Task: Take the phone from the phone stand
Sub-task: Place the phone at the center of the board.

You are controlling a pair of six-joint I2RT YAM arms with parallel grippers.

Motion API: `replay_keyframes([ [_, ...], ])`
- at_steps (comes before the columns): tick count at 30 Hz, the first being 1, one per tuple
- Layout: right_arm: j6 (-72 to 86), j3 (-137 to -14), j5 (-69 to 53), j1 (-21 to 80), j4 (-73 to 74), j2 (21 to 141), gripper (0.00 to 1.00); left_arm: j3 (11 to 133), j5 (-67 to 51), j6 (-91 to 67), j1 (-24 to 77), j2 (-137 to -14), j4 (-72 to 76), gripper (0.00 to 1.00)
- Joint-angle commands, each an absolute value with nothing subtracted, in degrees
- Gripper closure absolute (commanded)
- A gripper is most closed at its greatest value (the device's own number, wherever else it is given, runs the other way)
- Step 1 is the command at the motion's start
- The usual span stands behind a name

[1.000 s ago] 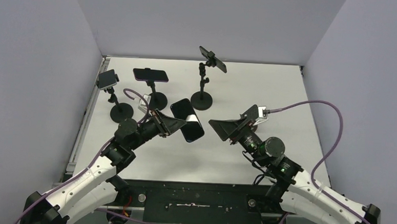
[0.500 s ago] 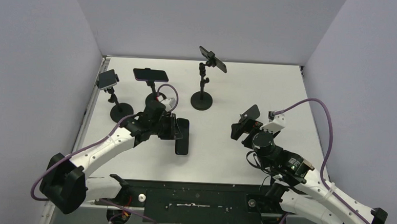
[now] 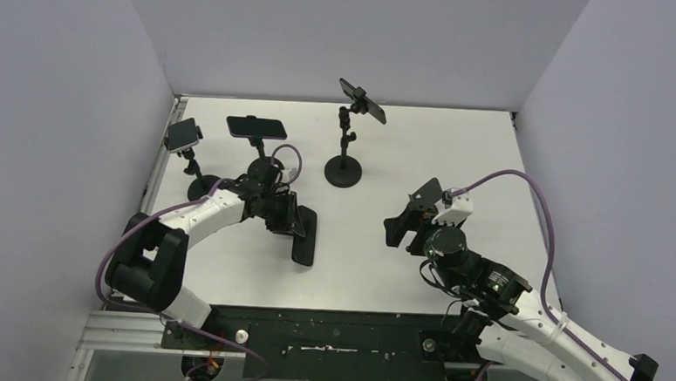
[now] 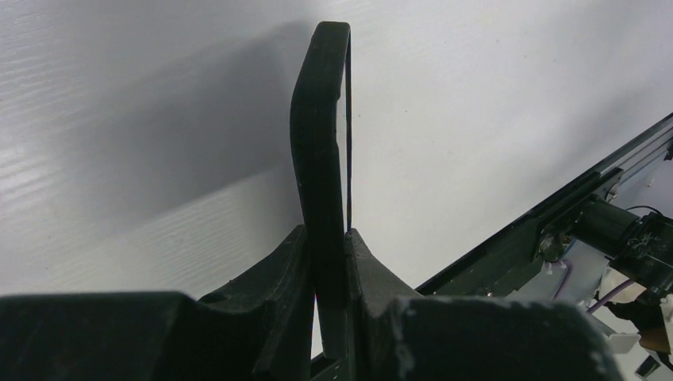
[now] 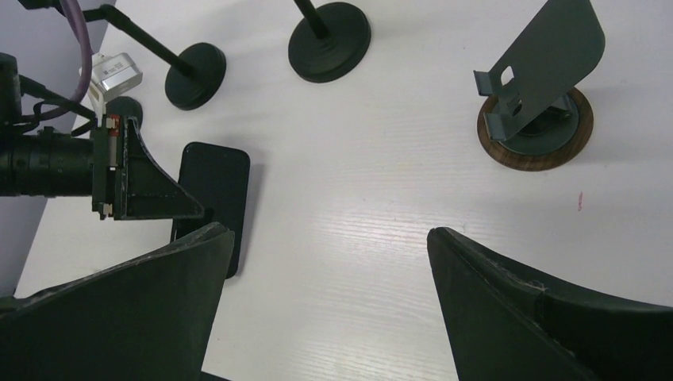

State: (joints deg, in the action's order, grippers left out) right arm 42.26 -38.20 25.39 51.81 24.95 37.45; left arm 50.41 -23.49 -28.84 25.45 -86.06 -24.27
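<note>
Left gripper [image 4: 329, 246] clamped on edge of black phone [image 3: 305, 238], close to white table [image 3: 442, 144], right gripper [image 5: 331, 235] spread wide, holding nothing, near empty metal phone stand [image 5: 544, 79].

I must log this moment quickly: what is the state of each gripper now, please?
Left gripper: closed on the phone, pinching its thin edge.
Right gripper: open, holding nothing.

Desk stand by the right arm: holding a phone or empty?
Empty: the desk stand shows a bare cradle; the phone is clamped in the left gripper.
</note>
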Motion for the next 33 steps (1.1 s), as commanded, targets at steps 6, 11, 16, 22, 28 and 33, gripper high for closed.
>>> replay_keyframes([
  [6, 39.8, -39.3, 23.6, 51.9, 21.6, 38.9, 0.00, 52.0, -29.5, -24.6, 23.8, -89.7, -24.9, 1.00],
  [11, 39.5, -39.7, 23.7, 51.9, 21.7, 40.0, 0.00, 50.2, -28.7, -25.0, 23.2, -91.0, -23.9, 0.94],
  [16, 39.3, -39.8, 24.2, 51.8, 22.2, 40.1, 0.00, 48.6, -26.5, -25.8, 22.6, -90.6, -23.6, 0.85],
  [22, 39.5, -39.6, 24.4, 51.9, 22.2, 40.0, 0.00, 46.1, -24.6, -26.3, 22.2, -89.4, -22.6, 0.81],
  [28, 39.8, -39.9, 24.6, 51.9, 23.2, 40.0, 0.00, 45.4, -22.1, -26.3, 22.0, -88.3, -22.9, 0.73],
  [33, 40.2, -40.0, 25.3, 51.9, 24.0, 39.9, 0.00, 45.6, -20.7, -25.6, 21.3, -87.5, -23.8, 0.69],
])
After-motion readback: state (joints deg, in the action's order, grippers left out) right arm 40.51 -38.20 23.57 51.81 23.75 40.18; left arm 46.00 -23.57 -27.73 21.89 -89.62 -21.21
